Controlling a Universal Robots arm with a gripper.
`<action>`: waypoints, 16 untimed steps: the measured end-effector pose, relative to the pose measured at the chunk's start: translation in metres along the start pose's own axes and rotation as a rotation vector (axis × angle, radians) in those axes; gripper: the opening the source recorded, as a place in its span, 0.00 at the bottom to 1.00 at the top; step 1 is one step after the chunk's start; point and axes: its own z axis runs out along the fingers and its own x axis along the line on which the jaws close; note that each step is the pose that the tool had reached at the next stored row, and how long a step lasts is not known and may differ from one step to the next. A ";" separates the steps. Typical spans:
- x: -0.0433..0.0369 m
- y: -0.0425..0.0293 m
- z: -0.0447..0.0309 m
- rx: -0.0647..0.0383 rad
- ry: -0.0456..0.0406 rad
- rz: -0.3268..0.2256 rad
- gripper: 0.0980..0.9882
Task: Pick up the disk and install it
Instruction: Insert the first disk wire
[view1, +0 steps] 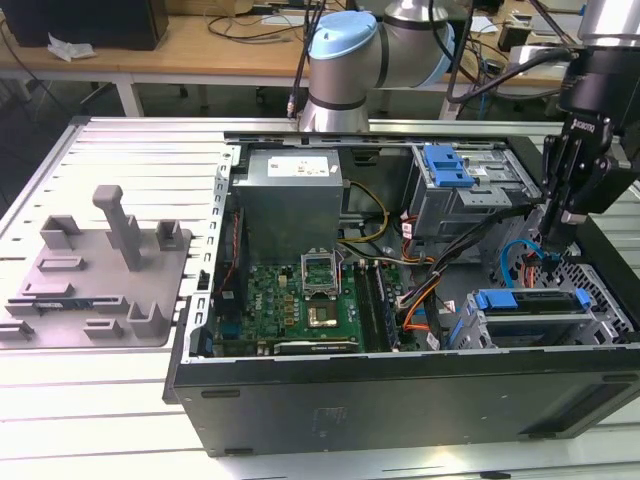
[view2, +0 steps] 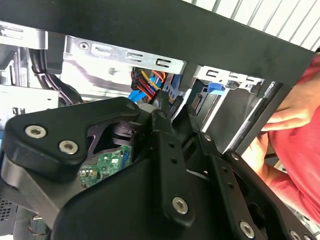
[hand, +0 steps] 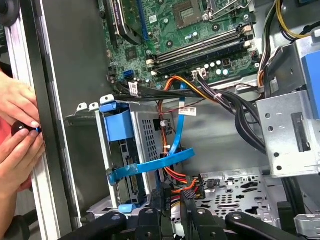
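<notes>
The end effector (view1: 553, 235) is hanging inside the open computer case (view1: 400, 385), at the exterior view's right, just above the drive cage (hand: 155, 135) with its blue latch (hand: 117, 125). Its fingers (hand: 158, 207) are standing a narrow gap apart, probably gripping something. Whether the disk is sitting in that cage cannot be told. A person's hands (hand: 17, 107) are holding a small black object beside the case. The grey tray (view1: 100, 290) is lying on the counter (view1: 130, 150), well apart.

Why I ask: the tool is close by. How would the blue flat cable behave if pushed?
Probably floppy: the blue flat cable hangs in a loose arc. Likely light, being a thin ribbon. It crosses orange wires, so might snag.
</notes>
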 end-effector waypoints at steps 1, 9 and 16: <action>0.0011 -0.0004 0.0005 -0.001 -0.0020 0.001 0.22; 0.0010 0.0007 0.0014 -0.001 -0.0021 0.002 0.22; 0.0010 0.0008 0.0017 -0.001 -0.0021 0.003 0.08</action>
